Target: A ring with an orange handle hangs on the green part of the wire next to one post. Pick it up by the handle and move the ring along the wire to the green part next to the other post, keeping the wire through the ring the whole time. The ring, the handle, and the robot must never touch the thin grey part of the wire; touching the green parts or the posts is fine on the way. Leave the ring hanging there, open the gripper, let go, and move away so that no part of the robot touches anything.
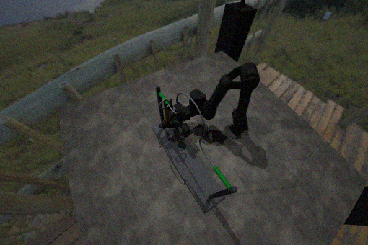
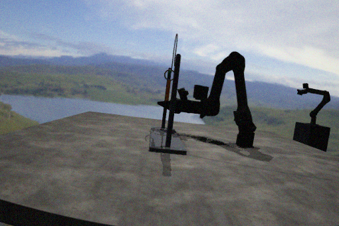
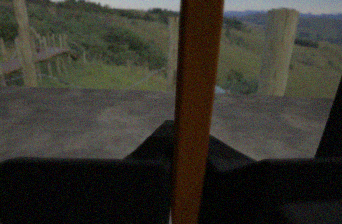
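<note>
Orange handle (image 1: 167, 114) (image 2: 167, 90) (image 3: 196, 100), black hand (image 1: 165, 125) (image 2: 163, 104) (image 3: 175, 129) closed on it, fingers nearly together

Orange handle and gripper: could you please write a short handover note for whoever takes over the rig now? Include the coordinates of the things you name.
Gripper (image 1: 163, 125) (image 2: 163, 104) (image 3: 175, 129): shut on the orange handle (image 1: 167, 114) (image 2: 167, 90) (image 3: 198, 75).
Ring (image 1: 160, 104) (image 2: 165, 74): at the green part (image 1: 161, 96) by the post the arm reaches to.
Done: handle grasped.
Left: carry the ring along the wire to the other green part (image 1: 222, 177), avoiding grey wire; release, back away.

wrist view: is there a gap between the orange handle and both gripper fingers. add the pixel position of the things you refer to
No, the fingers close in against the orange handle (image 3: 196, 100) from either side.
</note>
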Robot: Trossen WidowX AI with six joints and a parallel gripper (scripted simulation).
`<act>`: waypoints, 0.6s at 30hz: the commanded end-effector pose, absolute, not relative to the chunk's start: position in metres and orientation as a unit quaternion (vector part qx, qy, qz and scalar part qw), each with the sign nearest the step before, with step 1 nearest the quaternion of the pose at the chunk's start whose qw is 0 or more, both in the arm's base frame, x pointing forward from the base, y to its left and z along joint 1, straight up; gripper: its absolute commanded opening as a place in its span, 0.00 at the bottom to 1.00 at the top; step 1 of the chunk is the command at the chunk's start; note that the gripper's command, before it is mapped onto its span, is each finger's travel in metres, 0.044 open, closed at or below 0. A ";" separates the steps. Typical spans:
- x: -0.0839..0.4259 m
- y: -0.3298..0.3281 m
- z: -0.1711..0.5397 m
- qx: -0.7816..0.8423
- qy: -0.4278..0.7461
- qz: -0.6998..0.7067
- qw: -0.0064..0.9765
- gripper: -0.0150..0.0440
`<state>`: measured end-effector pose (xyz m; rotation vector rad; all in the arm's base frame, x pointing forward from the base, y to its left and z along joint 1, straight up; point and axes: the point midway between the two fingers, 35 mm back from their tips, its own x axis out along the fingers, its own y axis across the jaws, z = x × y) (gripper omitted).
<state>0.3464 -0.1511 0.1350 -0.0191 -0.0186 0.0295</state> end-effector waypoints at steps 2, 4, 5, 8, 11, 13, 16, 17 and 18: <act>0.346 -0.151 0.135 -0.010 -0.009 0.015 1.000 0.00; 0.346 -0.151 0.135 -0.010 -0.009 0.015 1.000 0.00; 0.346 -0.151 0.135 -0.010 -0.009 0.015 1.000 0.00; 0.346 -0.151 0.135 -0.010 -0.009 0.015 1.000 0.00; 0.347 -0.151 0.138 -0.009 -0.009 0.014 1.000 0.00; 0.347 -0.151 0.142 -0.008 -0.010 0.013 1.000 0.00; 0.347 -0.150 0.147 -0.007 -0.010 0.011 1.000 0.00; 0.347 -0.150 0.148 -0.007 -0.010 0.011 1.000 0.00; 0.347 -0.150 0.149 -0.006 -0.010 0.011 1.000 0.00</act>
